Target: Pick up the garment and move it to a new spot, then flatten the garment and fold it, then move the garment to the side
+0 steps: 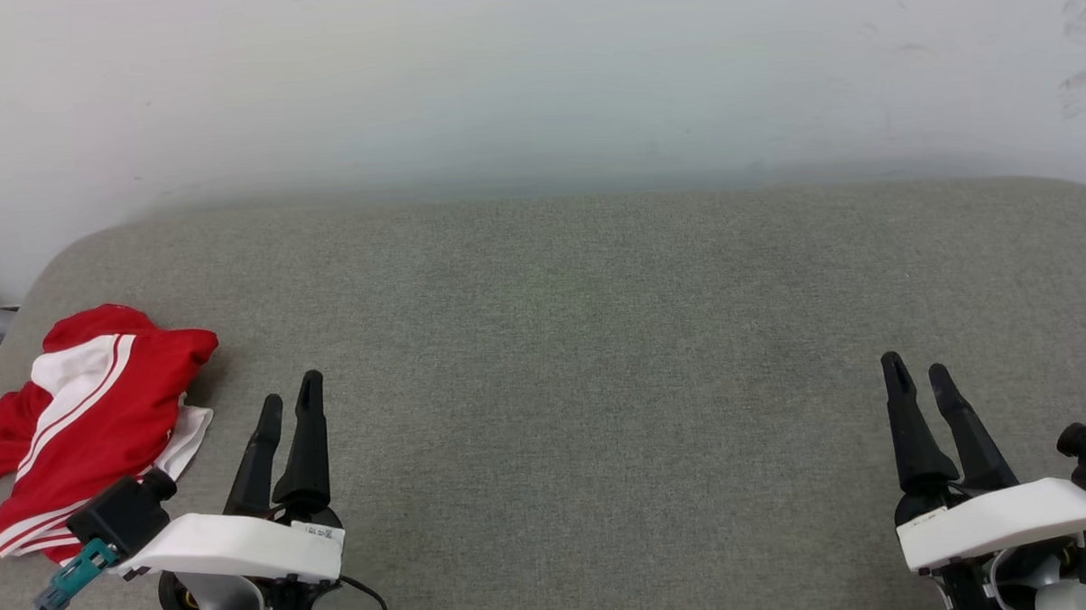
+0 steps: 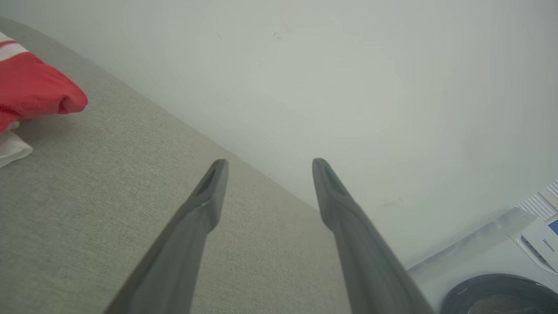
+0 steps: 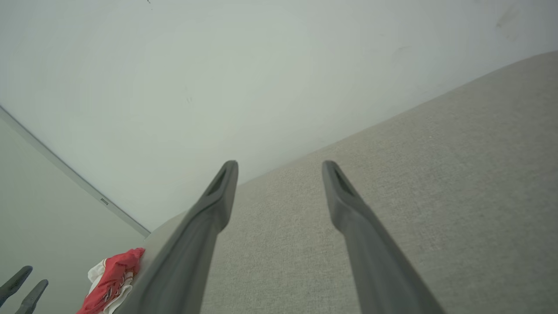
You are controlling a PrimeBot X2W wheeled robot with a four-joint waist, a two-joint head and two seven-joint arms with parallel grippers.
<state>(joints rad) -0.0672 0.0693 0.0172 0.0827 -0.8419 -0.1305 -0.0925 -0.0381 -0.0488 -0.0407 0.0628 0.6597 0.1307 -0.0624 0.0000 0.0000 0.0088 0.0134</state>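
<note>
The garment (image 1: 86,420), red with white panels and red-white stripe trim, lies crumpled at the left edge of the grey fabric surface (image 1: 580,340). A red fold of the garment (image 2: 35,89) shows at the left of the left wrist view, and the garment (image 3: 111,283) appears small in the lower left of the right wrist view. My left gripper (image 1: 290,393) is open just right of it, nothing between its fingers (image 2: 209,196). My right gripper (image 1: 916,371) is open far to the right, empty, its fingers (image 3: 222,192) apart. The left gripper (image 3: 26,279) also shows in the right wrist view.
A pale wall (image 1: 535,79) rises behind the grey surface. A white washing machine (image 2: 501,270) stands beyond the surface's edge in the left wrist view. The surface has rounded back corners, and wide bare fabric stretches between the two grippers.
</note>
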